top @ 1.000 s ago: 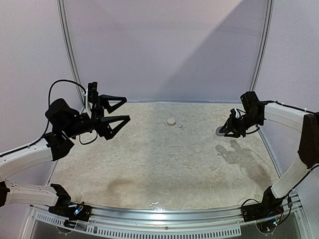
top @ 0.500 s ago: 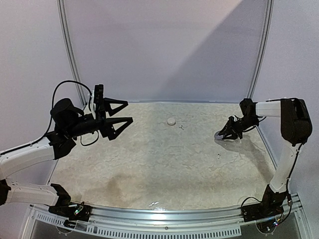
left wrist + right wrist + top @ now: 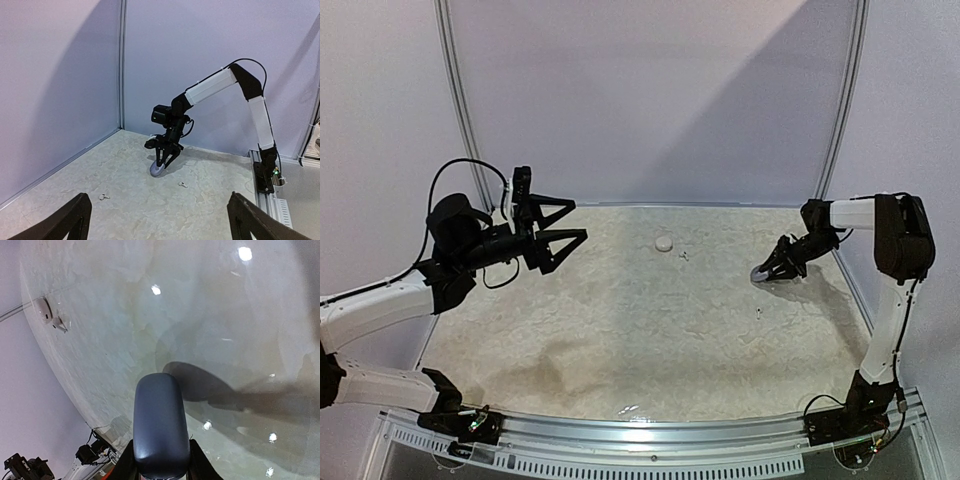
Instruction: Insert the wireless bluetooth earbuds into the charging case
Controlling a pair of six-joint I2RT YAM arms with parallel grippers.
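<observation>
The right tool (image 3: 767,270) was seen pinched on a grey oval charging case (image 3: 160,425). The left tool (image 3: 579,219) was held spread wide, gripping nothing. One earbud (image 3: 757,316) was seen on the desk (image 3: 620,330) near the right tool. A second earbud (image 3: 684,255) was seen farther from it, beside a round white case (image 3: 663,243).

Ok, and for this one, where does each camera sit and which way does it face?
Top external: above and behind the arm bases, looking down and forward over the table; both arms show, left gripper open, right gripper shut on the dark oval case.
Left wrist: held up at the left, looking across the table at the right arm; own fingertips in the bottom corners.
Right wrist: low, facing along the table; own fingers clamp the case in the foreground.
Shared: all three show that case.
</observation>
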